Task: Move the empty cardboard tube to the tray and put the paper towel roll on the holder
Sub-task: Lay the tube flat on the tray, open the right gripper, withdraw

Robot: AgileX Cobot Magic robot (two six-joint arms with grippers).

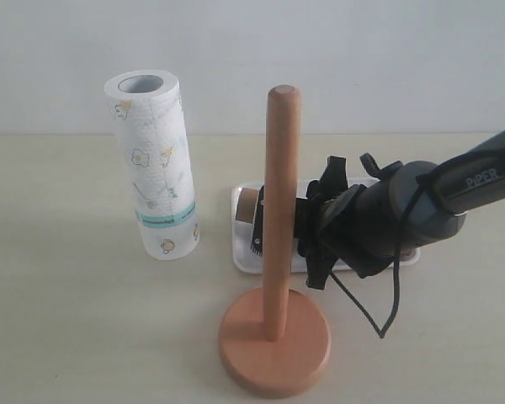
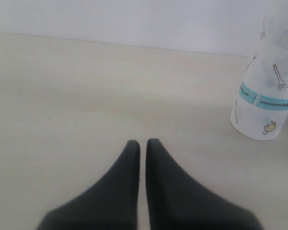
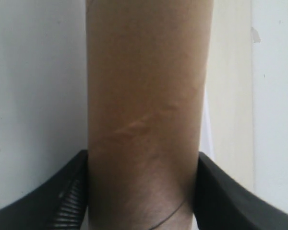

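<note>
One creased brown cardboard tube (image 3: 144, 115).

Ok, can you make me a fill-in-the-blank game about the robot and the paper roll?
1. The paper towel roll stands ____ on the table, not on the holder.
2. The right gripper is shut on the empty cardboard tube, at the white ____.
3. The left gripper holds nothing, and its jaws are ____.
Missing words: upright; tray; shut.
</note>
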